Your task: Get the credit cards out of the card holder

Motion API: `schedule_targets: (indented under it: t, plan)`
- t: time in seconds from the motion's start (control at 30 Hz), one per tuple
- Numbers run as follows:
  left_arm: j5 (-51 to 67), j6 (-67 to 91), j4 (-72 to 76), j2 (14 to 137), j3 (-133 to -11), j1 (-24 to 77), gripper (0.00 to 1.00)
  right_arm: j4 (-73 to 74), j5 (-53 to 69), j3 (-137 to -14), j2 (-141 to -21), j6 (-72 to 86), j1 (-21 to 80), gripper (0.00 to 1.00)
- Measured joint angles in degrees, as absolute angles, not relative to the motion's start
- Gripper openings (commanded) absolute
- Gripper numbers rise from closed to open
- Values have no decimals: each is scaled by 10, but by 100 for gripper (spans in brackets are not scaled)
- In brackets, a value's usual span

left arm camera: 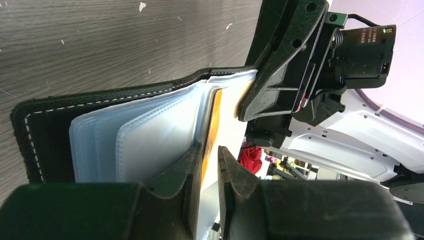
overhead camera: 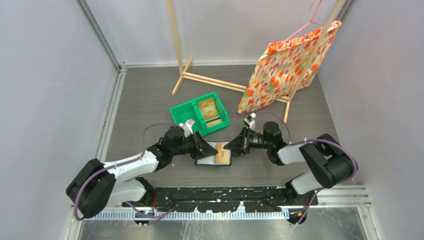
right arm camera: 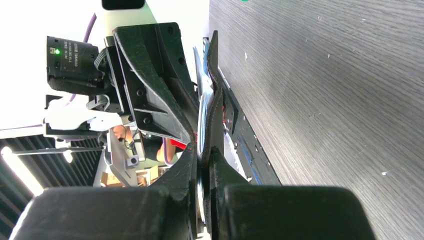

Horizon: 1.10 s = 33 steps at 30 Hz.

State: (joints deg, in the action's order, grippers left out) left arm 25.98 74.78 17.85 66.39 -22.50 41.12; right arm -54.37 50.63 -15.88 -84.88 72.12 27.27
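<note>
The dark card holder (overhead camera: 206,160) is held open above the table between my two grippers, with an orange credit card (overhead camera: 223,154) showing in it. In the left wrist view the holder (left arm camera: 45,120) shows its fanned clear pockets. The orange card (left arm camera: 214,117) stands edge-on between my left gripper's (left arm camera: 209,148) fingers, against the left finger, with a narrow gap beside it. My right gripper (right arm camera: 202,152) is shut on the holder's raised black cover (right arm camera: 215,100) and pockets. In the top view the left gripper (overhead camera: 204,146) and right gripper (overhead camera: 231,146) face each other.
A green two-compartment bin (overhead camera: 182,112) stands just behind the holder, with golden-tan cards (overhead camera: 207,107) in its right compartment. A wooden rack (overhead camera: 210,80) and an orange flowered cloth (overhead camera: 285,70) on a hanger stand at the back right.
</note>
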Motion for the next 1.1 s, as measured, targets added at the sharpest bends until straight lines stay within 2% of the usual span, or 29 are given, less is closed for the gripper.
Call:
schedule_targets:
  t: [0.47, 0.73, 1.1]
  plan:
    - [293, 763, 270, 719, -210, 401, 19, -544, 507, -159, -849, 721, 265, 1]
    - [306, 767, 311, 740, -199, 396, 9, -548, 507, -159, -855, 722, 262, 1]
    - [308, 768, 324, 729, -192, 394, 13, -583, 516, -159, -879, 734, 261, 1]
